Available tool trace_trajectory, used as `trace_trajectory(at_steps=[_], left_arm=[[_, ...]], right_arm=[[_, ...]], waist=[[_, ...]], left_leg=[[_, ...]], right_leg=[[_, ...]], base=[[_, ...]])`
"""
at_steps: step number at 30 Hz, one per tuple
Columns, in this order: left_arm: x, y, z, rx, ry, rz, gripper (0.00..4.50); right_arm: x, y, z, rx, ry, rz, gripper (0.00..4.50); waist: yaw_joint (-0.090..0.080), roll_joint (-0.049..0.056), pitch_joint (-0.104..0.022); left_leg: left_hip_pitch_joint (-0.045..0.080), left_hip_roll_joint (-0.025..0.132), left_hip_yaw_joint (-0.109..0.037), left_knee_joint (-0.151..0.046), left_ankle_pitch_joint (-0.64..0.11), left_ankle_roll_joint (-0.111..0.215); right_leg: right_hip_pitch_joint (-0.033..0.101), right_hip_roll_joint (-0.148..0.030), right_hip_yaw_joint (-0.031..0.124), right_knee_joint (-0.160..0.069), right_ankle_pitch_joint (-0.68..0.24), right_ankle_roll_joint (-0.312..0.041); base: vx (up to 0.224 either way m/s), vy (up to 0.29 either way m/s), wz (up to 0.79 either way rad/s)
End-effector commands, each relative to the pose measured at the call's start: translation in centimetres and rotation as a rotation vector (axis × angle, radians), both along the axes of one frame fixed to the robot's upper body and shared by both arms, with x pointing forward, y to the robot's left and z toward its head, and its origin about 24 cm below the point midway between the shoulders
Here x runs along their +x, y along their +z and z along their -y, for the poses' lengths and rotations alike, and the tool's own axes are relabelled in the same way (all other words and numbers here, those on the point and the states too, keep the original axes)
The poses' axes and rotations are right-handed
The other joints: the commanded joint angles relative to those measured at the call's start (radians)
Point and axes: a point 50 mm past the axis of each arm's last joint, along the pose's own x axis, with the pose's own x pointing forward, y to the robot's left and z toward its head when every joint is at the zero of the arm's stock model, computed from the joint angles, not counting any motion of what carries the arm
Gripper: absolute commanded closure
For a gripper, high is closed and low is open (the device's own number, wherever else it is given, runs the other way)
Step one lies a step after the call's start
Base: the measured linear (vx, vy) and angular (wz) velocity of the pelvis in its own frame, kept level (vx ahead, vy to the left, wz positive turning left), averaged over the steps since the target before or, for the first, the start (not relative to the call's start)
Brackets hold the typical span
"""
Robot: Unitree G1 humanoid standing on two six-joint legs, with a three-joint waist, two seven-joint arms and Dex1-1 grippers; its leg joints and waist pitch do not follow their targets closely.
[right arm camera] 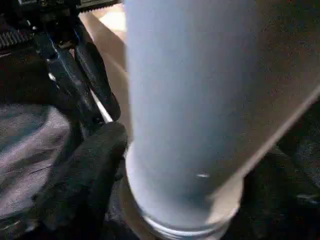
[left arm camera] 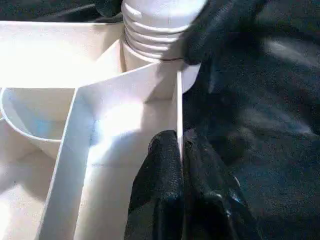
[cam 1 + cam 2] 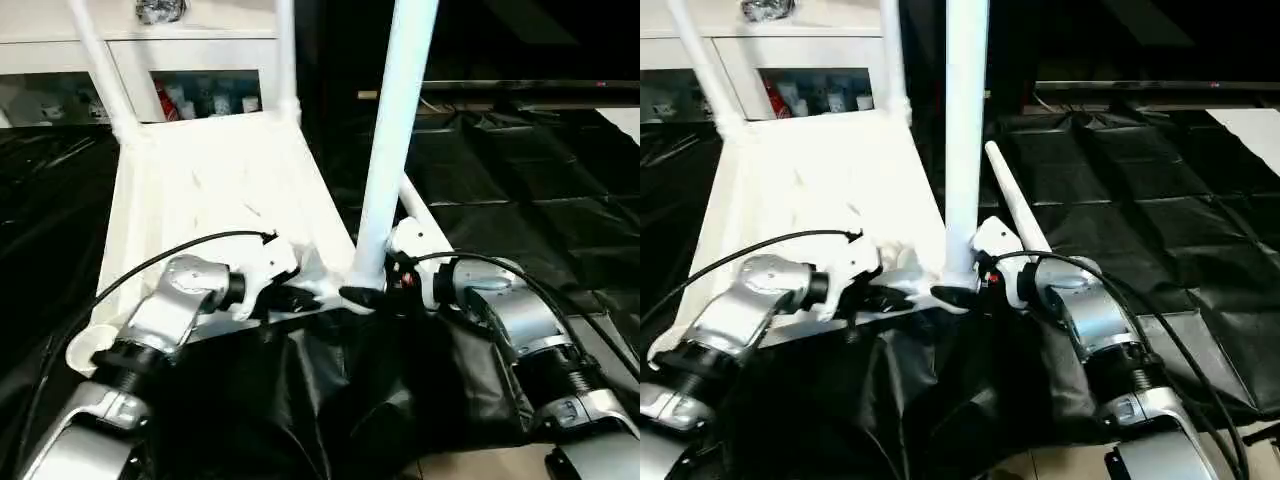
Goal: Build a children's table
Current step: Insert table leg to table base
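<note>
We've got left fingers pinching the tabletop rim, right fingers round the near-right leg; loose hold, it could cross-thread.

Black plastic sheeting, creased and glossy, covers the floor. Behind it stands a white cabinet with glass doors, small items visible on its shelf. A strip of pale bare floor shows at the near edge.

head cameras look down, wrist cameras close on leg
</note>
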Motion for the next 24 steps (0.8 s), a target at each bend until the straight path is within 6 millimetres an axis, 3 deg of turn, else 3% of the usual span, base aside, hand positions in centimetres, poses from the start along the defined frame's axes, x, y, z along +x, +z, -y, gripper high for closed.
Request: trace_trajectory(at_steps=[1,9,14,15,17,18,21,24], left_arm=[[-0.3,1.5,1.1,-0.065,-0.093,0.043,4.5],[-0.3,1.3,1.0,-0.058,-0.074,0.045,4.5],[0.8,1.5,1.9,-0.081,0.038,0.075,4.5],[1.6,1.7,2.6,-0.076,0.11,0.105,4.5],[2.1,1.8,3.1,-0.071,0.152,0.116,4.5],[2.5,1.9,3.6,-0.073,0.189,0.119,4.5],[3.2,2.2,5.1,-0.098,0.255,0.13,4.5],[3.5,2.5,6.5,-0.128,0.28,0.147,4.5]], right_arm=[[-0.3,0.1,-0.1,0.002,0.029,-0.007,1.39],[-0.9,-0.2,-0.6,0.014,0.047,-0.038,1.76],[-0.4,-1.1,-1.6,0.032,-0.075,-0.049,1.78],[0.4,-1.5,-2.2,0.041,-0.209,-0.051,1.78],[0.9,-1.7,-2.8,0.06,-0.286,-0.054,1.78],[1.3,-1.8,-3.3,0.08,-0.343,-0.065,1.78],[2.1,-1.9,-5.0,0.126,-0.477,-0.077,1.79],[2.3,-1.5,-7.2,0.14,-0.48,-0.045,1.79]], waist=[[-0.002,-0.008,-0.066],[0.0,-0.007,-0.069],[-0.005,-0.009,-0.066],[-0.008,-0.01,-0.064],[-0.016,-0.008,-0.063],[-0.022,-0.01,-0.062],[-0.03,-0.006,-0.065],[-0.033,-0.006,-0.067]], left_leg=[[0.031,0.059,-0.029,-0.07,-0.304,0.011],[0.029,0.058,-0.028,-0.068,-0.272,0.017],[0.03,0.055,-0.029,-0.069,-0.29,0.005],[0.03,0.053,-0.03,-0.068,-0.3,-0.001],[0.036,0.052,-0.034,-0.068,-0.334,-0.022],[0.033,0.05,-0.036,-0.07,-0.342,-0.029],[0.031,0.048,-0.04,-0.069,-0.344,-0.033],[0.029,0.048,-0.037,-0.069,-0.33,-0.019]], right_leg=[[0.034,-0.08,0.045,-0.088,-0.351,-0.192],[0.036,-0.08,0.045,-0.082,-0.301,-0.202],[0.033,-0.08,0.045,-0.087,-0.35,-0.194],[0.032,-0.082,0.045,-0.09,-0.387,-0.183],[0.027,-0.083,0.043,-0.097,-0.455,-0.17],[0.027,-0.083,0.042,-0.099,-0.471,-0.162],[0.03,-0.085,0.039,-0.1,-0.474,-0.156],[0.03,-0.082,0.041,-0.1,-0.424,-0.161]], base=[[0.0,0.0,0.0],[0.0,0.0,0.0],[0.0,0.0,0.0],[0.0,0.0,0.0],[0.0,0.0,0.0],[0.0,0.0,0.0],[0.0,0.0,0.0],[0.0,0.0,0.0]])
